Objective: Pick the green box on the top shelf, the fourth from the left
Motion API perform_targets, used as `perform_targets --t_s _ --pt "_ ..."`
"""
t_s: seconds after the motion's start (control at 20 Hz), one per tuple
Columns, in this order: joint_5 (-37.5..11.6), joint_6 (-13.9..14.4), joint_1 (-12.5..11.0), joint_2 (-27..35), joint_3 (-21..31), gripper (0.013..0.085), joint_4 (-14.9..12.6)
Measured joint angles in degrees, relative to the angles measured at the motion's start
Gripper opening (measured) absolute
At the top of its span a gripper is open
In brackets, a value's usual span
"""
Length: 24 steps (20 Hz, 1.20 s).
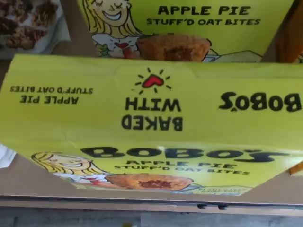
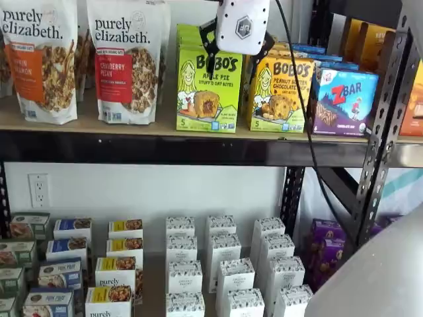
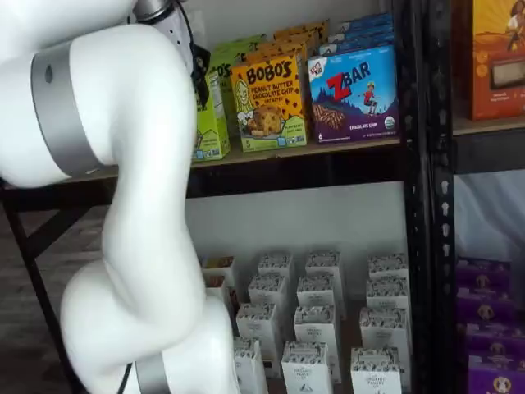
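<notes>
Tool poised over the green box

The green box stands upright on the top shelf, beside the yellow-orange carton. The tool hangs above it, jaws wide, holding nothing; centre both fingers across its top before closing.

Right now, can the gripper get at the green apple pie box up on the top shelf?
Probably yes. The gripper hangs right over the green box at the front of the top shelf, and nothing sits between them. Its jaws seem open.
</notes>
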Motion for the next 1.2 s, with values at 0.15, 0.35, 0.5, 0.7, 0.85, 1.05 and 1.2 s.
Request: perform_targets --t_s 0.15,0.35,0.5,0.7,0.85,1.05,1.2 --pt "0.2 -0.5 -0.4 0.2 -0.4 0.0850 0.5" --pt "1.8 -1.4 -1.1 0.7 -1.6 0.0850 2.1" --pt "2.8 -1.7 -1.3 0.8 -2.3 0.0850 2.6" --pt "4.4 -1.4 -1.0 0.6 -3.1 0.0850 2.1" --pt "5.3 -1.2 -0.7 -0.1 -3.3 0.0850 2.4" --pt "6.5 -0.6 0.0 -1.2 -3.4 0.0850 3.1" --pt "7.6 0.5 1.3 -2.1 -3.4 0.0850 2.9"
